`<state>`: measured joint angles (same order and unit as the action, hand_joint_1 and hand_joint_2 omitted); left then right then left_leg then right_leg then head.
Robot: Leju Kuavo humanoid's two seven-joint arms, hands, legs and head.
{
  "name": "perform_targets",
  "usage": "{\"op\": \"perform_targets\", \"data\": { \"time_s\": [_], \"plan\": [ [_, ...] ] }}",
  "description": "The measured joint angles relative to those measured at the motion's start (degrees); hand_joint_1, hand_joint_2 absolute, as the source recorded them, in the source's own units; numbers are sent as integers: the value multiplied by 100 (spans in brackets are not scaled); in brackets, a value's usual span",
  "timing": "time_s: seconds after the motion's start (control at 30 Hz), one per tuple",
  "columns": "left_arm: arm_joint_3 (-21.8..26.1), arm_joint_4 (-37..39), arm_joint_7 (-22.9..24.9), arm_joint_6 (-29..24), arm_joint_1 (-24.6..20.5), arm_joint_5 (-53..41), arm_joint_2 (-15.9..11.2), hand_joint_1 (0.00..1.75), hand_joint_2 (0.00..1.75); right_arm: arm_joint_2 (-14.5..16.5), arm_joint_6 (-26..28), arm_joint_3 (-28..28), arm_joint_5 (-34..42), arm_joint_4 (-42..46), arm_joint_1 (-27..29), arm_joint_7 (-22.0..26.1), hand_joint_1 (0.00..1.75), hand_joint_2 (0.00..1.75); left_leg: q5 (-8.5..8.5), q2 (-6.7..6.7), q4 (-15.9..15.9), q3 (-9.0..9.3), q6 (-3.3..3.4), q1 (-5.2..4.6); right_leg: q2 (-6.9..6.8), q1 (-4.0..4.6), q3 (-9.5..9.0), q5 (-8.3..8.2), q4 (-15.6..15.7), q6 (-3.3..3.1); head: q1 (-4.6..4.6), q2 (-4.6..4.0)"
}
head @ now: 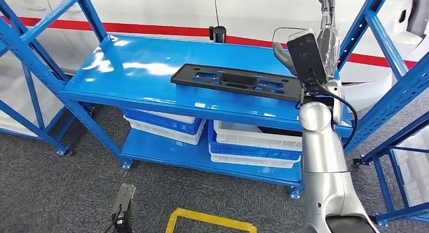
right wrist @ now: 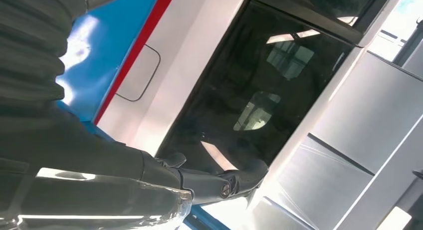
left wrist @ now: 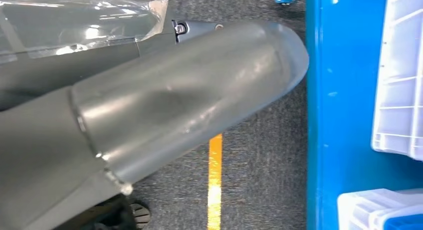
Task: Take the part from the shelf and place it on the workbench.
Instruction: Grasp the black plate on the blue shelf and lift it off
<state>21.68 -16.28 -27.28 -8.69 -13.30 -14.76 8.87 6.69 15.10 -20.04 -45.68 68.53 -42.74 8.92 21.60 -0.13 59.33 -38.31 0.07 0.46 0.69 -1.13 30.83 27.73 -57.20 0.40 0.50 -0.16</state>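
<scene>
The part is a long flat black plastic panel with cut-outs, lying on the top level of the blue shelf, toward its right side. My right hand is raised above and just behind the part's right end. Its fingers point upward and are spread, the thumb is out to the side, and it holds nothing. In the right wrist view the right hand's fingers stretch out against a dark car window. My left hand hangs low by the floor with its thumb straight and nothing in it.
White and blue bins fill the lower shelf level. A second blue rack stands close on the right and another on the left. A white car with a red stripe is behind the shelf. Yellow tape marks the grey carpet.
</scene>
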Motion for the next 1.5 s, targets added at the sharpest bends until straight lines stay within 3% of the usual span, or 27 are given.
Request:
{"op": "perform_targets", "data": {
  "time_s": [0.03,0.17,0.23,0.3,0.33,0.37,0.4,0.47,0.53,0.6,0.67,0.73,0.83,0.87,0.9,0.97,1.0,1.07,1.17,1.23,1.33,1.37,1.4,1.43,1.5],
  "plan": [
    [-1,0,2,2,-7,-3,-2,0,0,5,0,-1,-5,-2,-7,2,0,175,-10,0,-167,89,38,-20,4,10,-22,17,11,31,0,0],
    [-2,0,7,28,-21,-7,1,0,0,10,7,2,-13,-7,-16,5,0,175,70,-3,-300,253,199,-38,-6,47,-20,46,-140,142,-5,0],
    [-2,0,5,75,-39,-13,-2,0,0,8,25,3,-23,-8,-23,8,0,175,89,-10,-342,342,256,-29,-16,42,286,223,-670,138,-12,0],
    [-9,1,9,125,-54,-30,-2,0,0,5,44,2,-40,-10,14,9,0,175,131,-23,-344,377,289,-39,-17,41,775,444,-1411,128,-18,-1],
    [-16,1,13,139,-53,-44,4,0,0,3,50,3,-49,-11,48,8,0,175,156,-32,-342,399,293,-44,-17,43,960,485,-1613,138,-17,0],
    [-25,2,17,148,-52,-56,9,0,0,0,56,5,-58,-12,77,8,0,175,183,-41,-340,428,290,-47,-17,44,1046,435,-1615,165,-20,0],
    [-33,2,21,151,-53,-68,13,0,0,-2,61,8,-67,-12,94,7,0,175,215,-49,-337,468,280,-50,-18,46,1007,270,-1375,210,-20,0],
    [-41,2,25,183,-60,-75,18,0,0,-9,68,11,-80,-10,106,7,0,175,291,-54,-322,557,244,-57,-34,49,737,-193,-537,261,-22,-1],
    [-47,3,27,252,-71,-79,22,0,0,-18,70,10,-88,-5,106,5,0,175,367,-50,-317,600,185,-71,-58,73,535,-383,-7,156,-22,-1],
    [-65,4,22,316,-77,-89,30,0,0,-28,70,15,-90,3,108,3,0,175,398,-44,-271,612,125,-78,-58,73,480,-376,63,11,-21,0],
    [-92,4,15,361,-83,-110,30,0,0,-37,71,25,-93,20,111,2,0,175,460,-35,-128,588,70,-66,-49,27,390,-417,77,-59,-19,-1],
    [-132,5,24,409,-99,-129,27,0,0,-41,74,32,-101,37,110,2,0,175,643,-24,326,355,0,-33,-48,3,292,-389,81,-114,-3,-1],
    [-177,13,60,464,-99,-144,27,0,0,-49,76,34,-109,43,162,2,0,175,975,-12,1297,-295,-87,19,-34,7,226,-312,80,-149,14,0],
    [-180,17,69,477,-95,-145,26,0,0,-51,76,36,-110,43,187,2,0,175,940,-9,1352,-406,-99,29,-25,7,196,-282,79,-140,18,0],
    [-183,20,74,487,-92,-145,21,0,0,-54,76,39,-110,43,207,1,0,175,780,-5,1189,-403,-98,35,-16,6,157,-249,79,-128,17,-1],
    [-184,22,79,499,-92,-145,7,0,0,-57,76,43,-110,52,222,1,0,175,259,1,382,-115,-62,36,-5,4,57,-176,83,-94,16,-1],
    [-185,24,80,502,-95,-146,2,0,0,-60,76,44,-110,60,218,1,0,175,113,8,18,28,-33,24,-2,11,21,-146,90,-73,12,-1],
    [-186,26,83,504,-99,-149,1,0,0,-65,77,44,-111,74,216,1,0,175,62,13,-313,187,48,-16,0,25,-12,-115,101,-5,9,-1],
    [-190,32,86,508,-97,-166,5,0,0,-74,77,46,-112,103,231,-3,0,175,56,2,-369,307,176,-38,-5,47,-32,-97,-12,106,8,0],
    [-198,33,107,502,-112,-192,3,0,0,-87,78,46,-112,123,219,-4,0,175,58,-3,-383,398,231,-30,-20,42,153,72,-387,106,-1,0],
    [-250,37,167,504,-113,-252,-1,0,0,-115,77,50,-112,139,250,-5,0,175,97,-20,-381,420,273,-38,-27,42,816,440,-1410,76,-14,0],
    [-280,40,183,511,-101,-284,-1,0,0,-128,77,54,-113,148,282,-9,0,175,114,-30,-379,427,276,-44,-27,44,960,463,-1553,96,-16,0],
    [-309,45,199,518,-89,-324,1,0,0,-143,78,61,-117,166,312,-18,0,175,130,-40,-376,441,274,-52,-28,48,997,390,-1484,131,-21,0],
    [-338,48,213,523,-79,-367,2,0,0,-156,78,70,-124,193,334,-28,0,175,148,-50,-372,460,266,-58,-29,51,921,221,-1192,171,-21,0],
    [-405,51,240,527,-71,-453,0,0,0,-189,77,90,-156,275,353,-60,0,175,189,-58,-355,494,233,-75,-40,61,645,-190,-375,201,-20,-1]
  ]
}}
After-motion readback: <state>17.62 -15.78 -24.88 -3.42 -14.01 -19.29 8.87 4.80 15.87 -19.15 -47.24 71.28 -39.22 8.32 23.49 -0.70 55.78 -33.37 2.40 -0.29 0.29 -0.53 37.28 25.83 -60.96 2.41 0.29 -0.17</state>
